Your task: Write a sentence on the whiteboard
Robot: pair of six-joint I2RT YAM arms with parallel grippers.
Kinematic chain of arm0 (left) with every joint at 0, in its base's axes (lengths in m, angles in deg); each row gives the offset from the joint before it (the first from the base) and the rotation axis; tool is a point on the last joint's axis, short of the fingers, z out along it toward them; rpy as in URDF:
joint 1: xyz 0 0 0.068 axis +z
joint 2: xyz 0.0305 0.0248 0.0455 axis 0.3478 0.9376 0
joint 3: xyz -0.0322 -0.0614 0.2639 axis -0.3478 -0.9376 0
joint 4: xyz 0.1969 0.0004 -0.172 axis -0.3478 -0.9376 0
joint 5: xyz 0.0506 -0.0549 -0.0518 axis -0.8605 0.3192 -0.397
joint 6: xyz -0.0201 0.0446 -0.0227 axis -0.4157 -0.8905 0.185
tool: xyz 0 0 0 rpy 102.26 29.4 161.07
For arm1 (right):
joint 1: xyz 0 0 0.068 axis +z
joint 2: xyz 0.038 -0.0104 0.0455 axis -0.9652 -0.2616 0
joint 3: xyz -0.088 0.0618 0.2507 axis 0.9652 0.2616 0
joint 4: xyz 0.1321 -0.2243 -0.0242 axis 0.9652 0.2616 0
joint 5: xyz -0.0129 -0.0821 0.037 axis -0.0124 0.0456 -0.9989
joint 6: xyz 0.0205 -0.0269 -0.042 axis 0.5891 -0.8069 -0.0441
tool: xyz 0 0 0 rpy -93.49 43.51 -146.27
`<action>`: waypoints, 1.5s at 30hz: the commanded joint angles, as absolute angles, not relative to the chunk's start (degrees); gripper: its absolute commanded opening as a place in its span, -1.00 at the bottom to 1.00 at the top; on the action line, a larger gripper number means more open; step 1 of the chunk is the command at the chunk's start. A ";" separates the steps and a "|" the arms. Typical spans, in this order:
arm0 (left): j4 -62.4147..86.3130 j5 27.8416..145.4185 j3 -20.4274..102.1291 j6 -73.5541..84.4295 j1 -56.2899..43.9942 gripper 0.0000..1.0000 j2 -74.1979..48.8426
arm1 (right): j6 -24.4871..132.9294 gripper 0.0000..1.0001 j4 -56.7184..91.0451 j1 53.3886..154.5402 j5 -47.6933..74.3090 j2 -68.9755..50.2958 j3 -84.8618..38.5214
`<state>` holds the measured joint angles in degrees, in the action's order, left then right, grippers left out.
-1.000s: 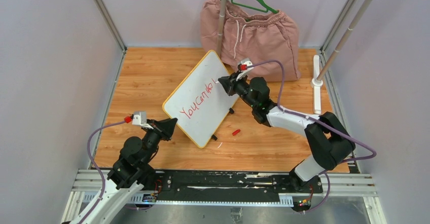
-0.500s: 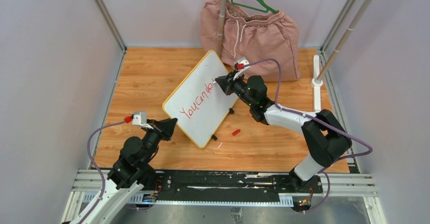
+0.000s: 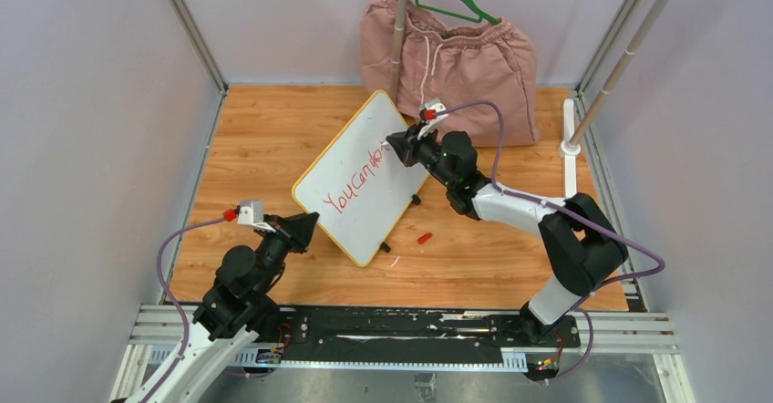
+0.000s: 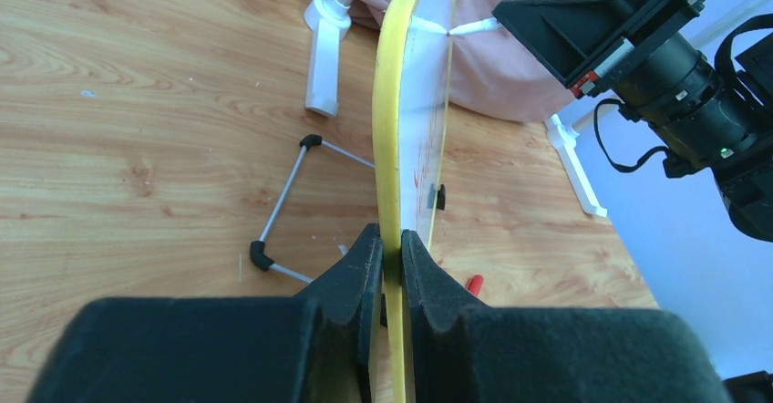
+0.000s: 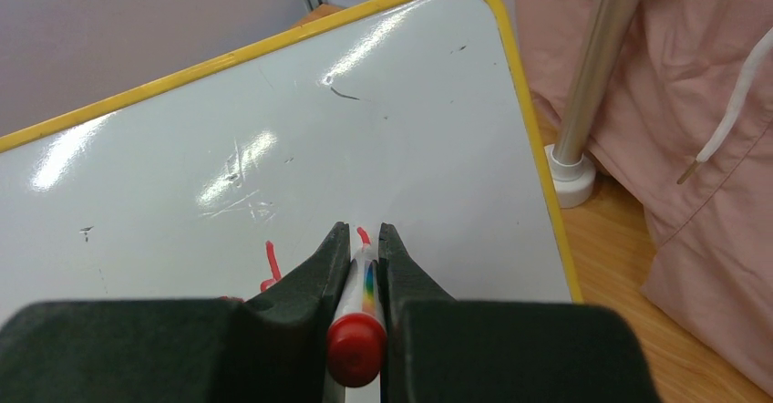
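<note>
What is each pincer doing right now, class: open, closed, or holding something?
Left pincer: closed on the whiteboard, gripping its yellow rim.
Right pincer: closed on a red marker.

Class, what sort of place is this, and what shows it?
Probably a robot test cell: metal framing encloses a wooden table, with left arm and right arm bolted at its edge.

I'm high above the near edge, looking down over the whole surface, left wrist view close behind the left claw, sighting edge-on along the whiteboard, right wrist view tight over the right claw, facing the board's front, all three share it
</note>
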<state>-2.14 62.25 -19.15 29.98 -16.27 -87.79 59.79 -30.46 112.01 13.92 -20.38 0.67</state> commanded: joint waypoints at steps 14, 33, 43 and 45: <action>-5.39 61.16 -18.47 27.15 -16.43 -1.00 -90.28 | 59.86 -1.00 -30.79 110.28 14.88 -18.88 0.10; -5.45 61.14 -18.44 27.18 -16.45 -1.00 -90.50 | 57.55 -1.00 -27.46 110.11 14.23 -22.34 -8.20; -5.56 61.15 -18.35 27.17 -16.39 -1.00 -90.66 | 58.03 -1.00 -27.60 110.15 14.01 -23.53 -7.16; -5.56 61.07 -18.40 27.17 -16.39 -1.00 -90.63 | 58.25 -1.00 -27.99 110.13 14.16 -23.38 -6.18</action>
<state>-2.27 62.27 -19.11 29.98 -16.27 -87.79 58.52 -27.31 110.80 14.56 -22.95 -6.80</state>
